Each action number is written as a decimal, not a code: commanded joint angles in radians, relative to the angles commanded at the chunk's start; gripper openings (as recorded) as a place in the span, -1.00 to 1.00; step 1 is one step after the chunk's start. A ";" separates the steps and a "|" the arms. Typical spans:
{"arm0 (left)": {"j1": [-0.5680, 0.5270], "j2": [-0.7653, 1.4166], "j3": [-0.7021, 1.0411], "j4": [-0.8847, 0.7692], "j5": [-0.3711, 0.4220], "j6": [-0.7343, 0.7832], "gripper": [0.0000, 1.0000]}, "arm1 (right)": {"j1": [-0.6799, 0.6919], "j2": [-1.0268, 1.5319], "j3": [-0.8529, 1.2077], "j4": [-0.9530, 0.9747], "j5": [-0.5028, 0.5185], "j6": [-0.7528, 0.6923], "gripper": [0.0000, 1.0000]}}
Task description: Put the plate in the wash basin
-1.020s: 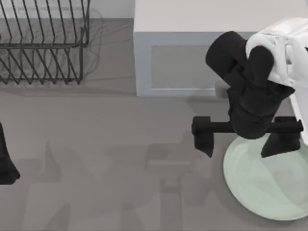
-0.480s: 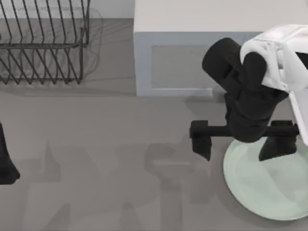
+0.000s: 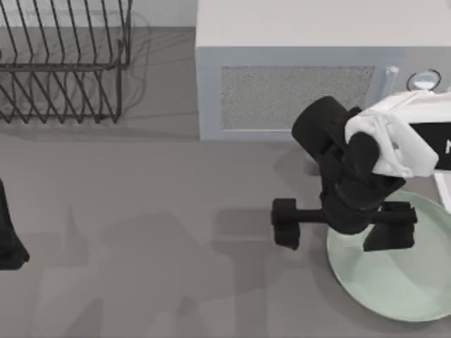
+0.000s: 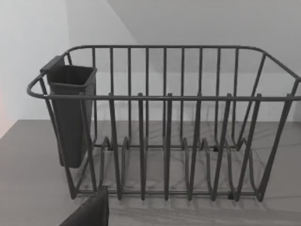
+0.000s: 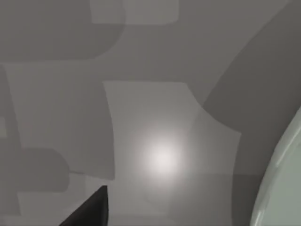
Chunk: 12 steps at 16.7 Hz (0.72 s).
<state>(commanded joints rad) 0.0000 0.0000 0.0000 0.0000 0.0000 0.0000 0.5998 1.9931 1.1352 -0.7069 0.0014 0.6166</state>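
Plate rim between spread right pincer

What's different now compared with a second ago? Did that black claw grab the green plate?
The right gripper slid a little toward the table's left and front, uncovering the microwave door and a knob. Its fingers stay spread wide, one over the plate, one off its left edge; nothing is gripped. The plate, the dish rack and the left arm, parked at the table's left edge, stayed put.

Flat grey table carries black wire dish rack top left, grey box microwave top centre, round pale mint-green plate lower right.
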 joint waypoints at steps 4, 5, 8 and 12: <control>0.000 0.000 0.000 0.000 0.000 0.000 1.00 | 0.001 0.010 -0.011 0.015 0.000 0.001 1.00; 0.000 0.000 0.000 0.000 0.000 0.000 1.00 | 0.001 0.010 -0.011 0.015 0.000 0.001 1.00; 0.000 0.000 0.000 0.000 0.000 0.000 1.00 | 0.001 0.010 -0.011 0.015 0.000 0.001 0.55; 0.000 0.000 0.000 0.000 0.000 0.000 1.00 | 0.001 0.010 -0.011 0.015 0.000 0.001 -0.06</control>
<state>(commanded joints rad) 0.0000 0.0000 0.0000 0.0000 0.0000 0.0000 0.6005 2.0032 1.1246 -0.6922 0.0015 0.6172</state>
